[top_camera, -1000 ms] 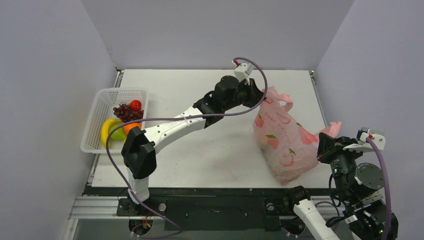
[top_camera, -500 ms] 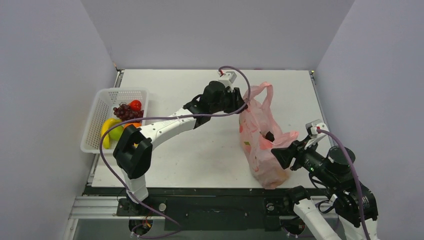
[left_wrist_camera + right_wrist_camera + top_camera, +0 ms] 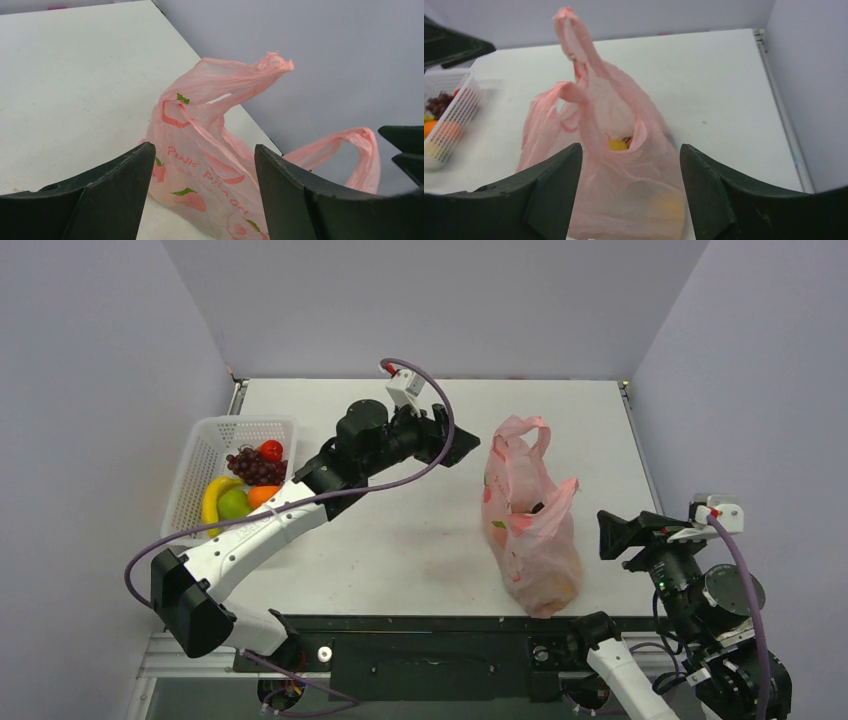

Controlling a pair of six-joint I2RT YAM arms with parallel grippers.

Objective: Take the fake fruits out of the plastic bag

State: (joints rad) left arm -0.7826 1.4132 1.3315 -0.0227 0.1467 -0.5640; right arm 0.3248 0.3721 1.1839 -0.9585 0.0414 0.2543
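Emptying the thin pink plastic bag with fruit prints [image 3: 530, 540]: which step would you say is in hand?

Partway through, between picks, I'd judge. The bag stands on the white table [image 3: 400, 550], right of centre in the overhead view, handles up and mouth sagging open. Through that mouth the right wrist view shows a small glossy yellow fruit [image 3: 618, 145]. A yellowish blur lower down may be another, but I cannot tell.

And the other fruit?

A yellow plastic banana [image 3: 211, 502], a green fruit [image 3: 235, 505], an orange one [image 3: 262, 494], purple grapes [image 3: 250, 466] and a red fruit [image 3: 270, 450] lie in the white mesh basket [image 3: 245, 421] at the left of that frame.

Is either arm carrying anything?

No. The left gripper [image 3: 443, 437] sits above centre, fingers spread and empty, apart from the bag. The right gripper [image 3: 608, 535], at the right edge of the table, is likewise spread and empty, facing the bag without touching it.

So the next move?

One gripper likely needs to pin or lift a handle so the film doesn't collapse, while the other reaches down through the mouth for the yellow fruit. The film is slack, so snagging it along with the fruit is the risk.
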